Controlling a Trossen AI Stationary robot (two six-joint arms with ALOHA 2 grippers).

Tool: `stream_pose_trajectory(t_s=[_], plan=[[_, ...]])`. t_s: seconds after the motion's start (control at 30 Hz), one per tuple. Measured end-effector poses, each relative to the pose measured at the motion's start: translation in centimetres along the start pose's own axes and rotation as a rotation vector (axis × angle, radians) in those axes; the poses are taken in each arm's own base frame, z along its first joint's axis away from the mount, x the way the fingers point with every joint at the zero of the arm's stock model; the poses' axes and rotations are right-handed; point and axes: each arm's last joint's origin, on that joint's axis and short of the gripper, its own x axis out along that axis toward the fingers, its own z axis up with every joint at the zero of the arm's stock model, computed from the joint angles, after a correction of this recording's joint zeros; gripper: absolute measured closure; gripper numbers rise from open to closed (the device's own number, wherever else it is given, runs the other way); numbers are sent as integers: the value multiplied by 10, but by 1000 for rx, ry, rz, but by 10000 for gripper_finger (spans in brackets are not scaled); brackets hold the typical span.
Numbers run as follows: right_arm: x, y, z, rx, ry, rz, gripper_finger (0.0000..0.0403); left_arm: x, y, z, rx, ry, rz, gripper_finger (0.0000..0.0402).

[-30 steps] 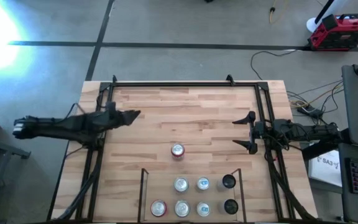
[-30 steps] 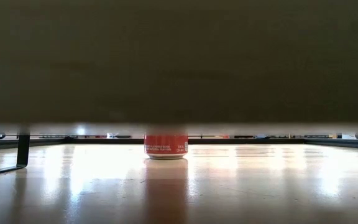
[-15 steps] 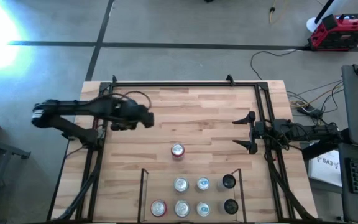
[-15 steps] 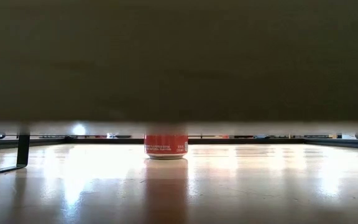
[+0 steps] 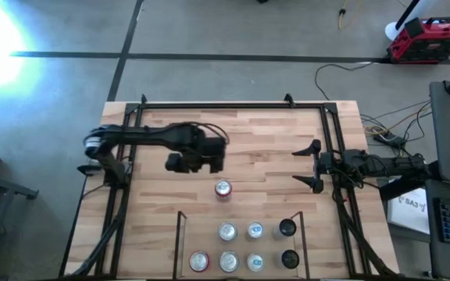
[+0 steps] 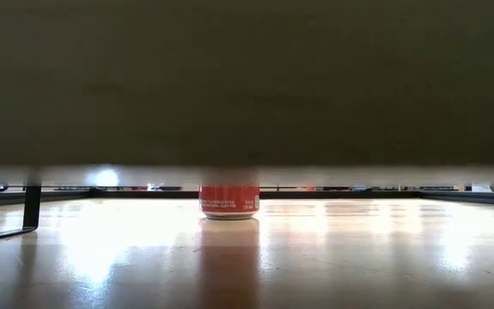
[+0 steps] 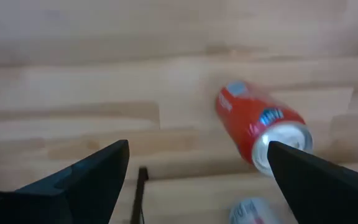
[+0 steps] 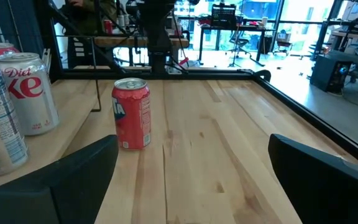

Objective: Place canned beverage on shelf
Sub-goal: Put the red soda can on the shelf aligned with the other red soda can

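Left gripper (image 5: 196,161) jaws wide, empty, hovering just short of the upright red can (image 5: 223,189) ahead of them. Right gripper (image 5: 312,165) jaws wide at surface (image 5: 256,140) edge

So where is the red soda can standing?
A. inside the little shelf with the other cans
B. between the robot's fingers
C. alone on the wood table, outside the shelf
C: the red soda can stands alone on the light wood table, beyond the shelf holding the other cans.
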Motion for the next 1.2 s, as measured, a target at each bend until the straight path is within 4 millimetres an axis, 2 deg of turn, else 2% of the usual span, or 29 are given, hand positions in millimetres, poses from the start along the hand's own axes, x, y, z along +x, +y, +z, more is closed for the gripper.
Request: stream_pose_trajectory(t_s=[0.37, 0.57, 0.83, 1.2], plan=[[0, 0, 0, 0, 0, 0, 3, 6, -58, -29, 86, 31, 68, 35], [0, 0, 0, 0, 0, 0, 3, 20, -80, -37, 81, 45, 60, 35], [0, 0, 0, 0, 0, 0, 3, 44, -86, -39, 9, 42, 118, 35], [0, 0, 0, 0, 0, 0, 3, 75, -101, -36, -126, 44, 99, 35]])
